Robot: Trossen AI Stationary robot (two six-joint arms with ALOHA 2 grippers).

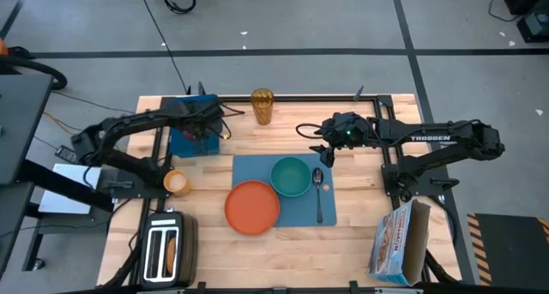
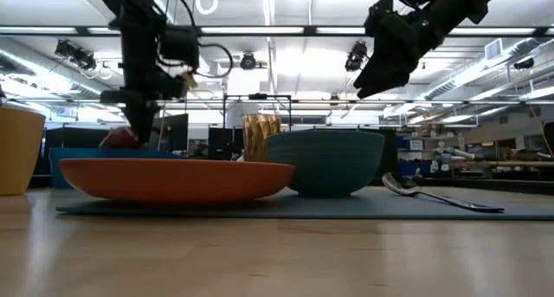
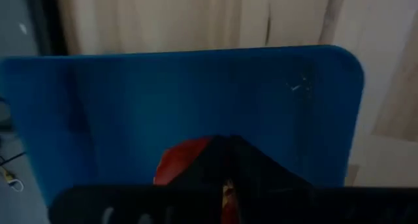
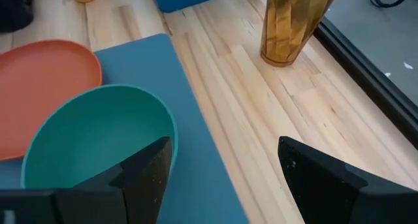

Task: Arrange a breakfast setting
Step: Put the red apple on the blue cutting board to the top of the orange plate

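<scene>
We're seeing pale planked wood on the table (image 1: 360, 234), smooth w/ visible grain. Placemat (image 4: 202, 185) is looking matt, flat blue. Plate (image 2: 173, 177) & bowl (image 2: 329, 163) are showing smooth plastic-like sheen; spoon (image 2: 433, 196) is gleaming metal; amber tumbler (image 4: 290, 21) is looking glossy, translucent

The left gripper (image 1: 202, 123) reaches steeply downward, its fingers nearly shut. The right gripper (image 1: 324, 151) hovers raised, fingers (image 4: 150, 168) spread apart.
</scene>
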